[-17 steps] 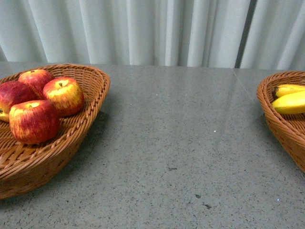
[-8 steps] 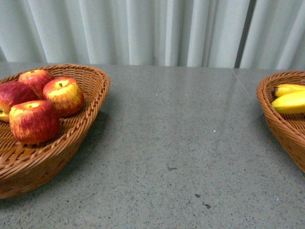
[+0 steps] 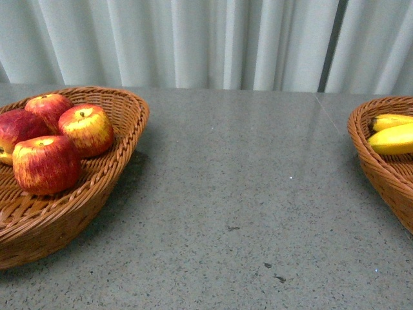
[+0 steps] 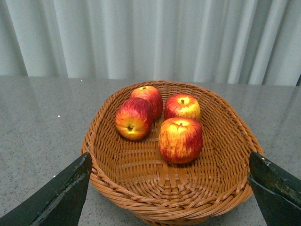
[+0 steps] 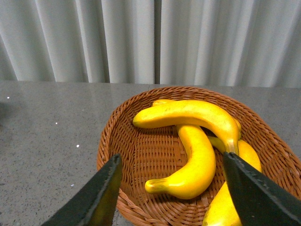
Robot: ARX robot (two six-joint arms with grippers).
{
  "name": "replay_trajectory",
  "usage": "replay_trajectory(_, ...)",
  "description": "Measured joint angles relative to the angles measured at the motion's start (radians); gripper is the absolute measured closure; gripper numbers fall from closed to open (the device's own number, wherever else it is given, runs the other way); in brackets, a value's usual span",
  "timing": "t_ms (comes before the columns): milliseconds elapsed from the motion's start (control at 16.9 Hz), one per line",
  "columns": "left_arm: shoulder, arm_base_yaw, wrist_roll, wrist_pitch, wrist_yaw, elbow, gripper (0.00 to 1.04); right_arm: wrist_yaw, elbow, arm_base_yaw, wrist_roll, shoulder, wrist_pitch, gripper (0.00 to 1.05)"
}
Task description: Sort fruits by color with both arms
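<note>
Several red apples streaked with yellow (image 3: 46, 163) (image 4: 181, 140) lie in a wicker basket (image 3: 97, 187) (image 4: 155, 188) at the table's left. Yellow bananas (image 3: 393, 137) (image 5: 197, 157) lie in a second wicker basket (image 3: 381, 171) (image 5: 136, 155) at the right. Neither arm shows in the front view. My left gripper (image 4: 169, 193) is open, its fingers (image 4: 61, 195) wide apart before the apple basket's near rim, holding nothing. My right gripper (image 5: 171, 188) is open over the near part of the banana basket, empty, its fingers (image 5: 96, 197) either side of a banana.
A grey speckled tabletop (image 3: 245, 194) stretches between the two baskets. Pale pleated curtains (image 3: 206, 42) hang behind the table's far edge. The right basket is cut off by the front view's edge.
</note>
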Motion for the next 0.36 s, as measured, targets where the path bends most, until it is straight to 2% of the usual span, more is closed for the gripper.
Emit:
replay_trajectory(178,0.000,0.000,0.000,0.000,0.000,0.000,0.07,0.000,0.000,0.000,0.002,0.000,0.000,0.04)
replay_trajectory(237,0.000,0.000,0.000,0.000,0.000,0.000,0.07,0.000,0.000,0.000,0.002,0.000,0.000,0.08)
replay_trajectory(356,0.000,0.000,0.000,0.000,0.000,0.000,0.07,0.000,0.000,0.000,0.003,0.000,0.000,0.07)
